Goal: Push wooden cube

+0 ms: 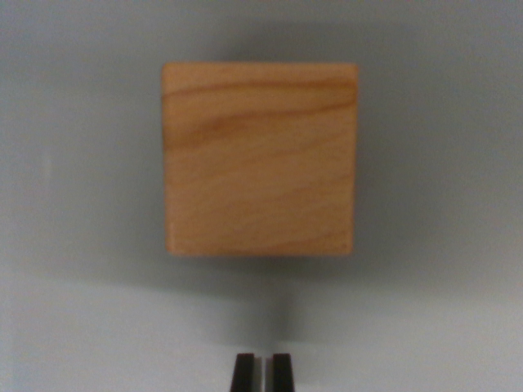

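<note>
The grey surface (73, 163) fills the wrist view, plain and matte, a little lighter in the strip along the bottom. On it sits the wooden cube (260, 159), taking up the middle of the frame and reaching into the upper half. The face turned to the camera is light honey-coloured, with darker grain lines sweeping across its top portion from the wrist view's left to right. Its edges run square with the frame, and a soft shadow spreads around it, deepest just under its lower edge.

At the very bottom centre, the gripper (263, 371) pokes into view as two short dark fingertips (243, 371), upright and parallel. They are drawn in nearly together, only a thin sliver of light showing between them, and nothing is held there. The tips lie below the cube's lower edge, lined up roughly with its middle, apart from it with bare grey surface between. The camera looks straight down along the fingers, so the rest of the arm is out of sight
</note>
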You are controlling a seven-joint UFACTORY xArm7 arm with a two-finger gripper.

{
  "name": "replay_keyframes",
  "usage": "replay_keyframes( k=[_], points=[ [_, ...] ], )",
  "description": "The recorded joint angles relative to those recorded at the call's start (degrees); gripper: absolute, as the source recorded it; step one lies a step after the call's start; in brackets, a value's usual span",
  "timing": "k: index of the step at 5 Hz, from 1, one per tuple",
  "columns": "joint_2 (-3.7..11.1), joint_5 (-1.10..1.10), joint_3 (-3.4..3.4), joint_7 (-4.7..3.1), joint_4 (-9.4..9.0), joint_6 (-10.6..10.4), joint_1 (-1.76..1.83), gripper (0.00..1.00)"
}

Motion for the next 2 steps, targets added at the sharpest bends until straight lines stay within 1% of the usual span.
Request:
replay_keyframes(
  k=[1, 2],
  points=[
    [0.66, -0.02, -0.10, -0.18, 1.10, 0.44, -0.03, 1.00],
    [0.66, -0.02, -0.10, -0.18, 1.10, 0.44, -0.03, 1.00]
  ],
)
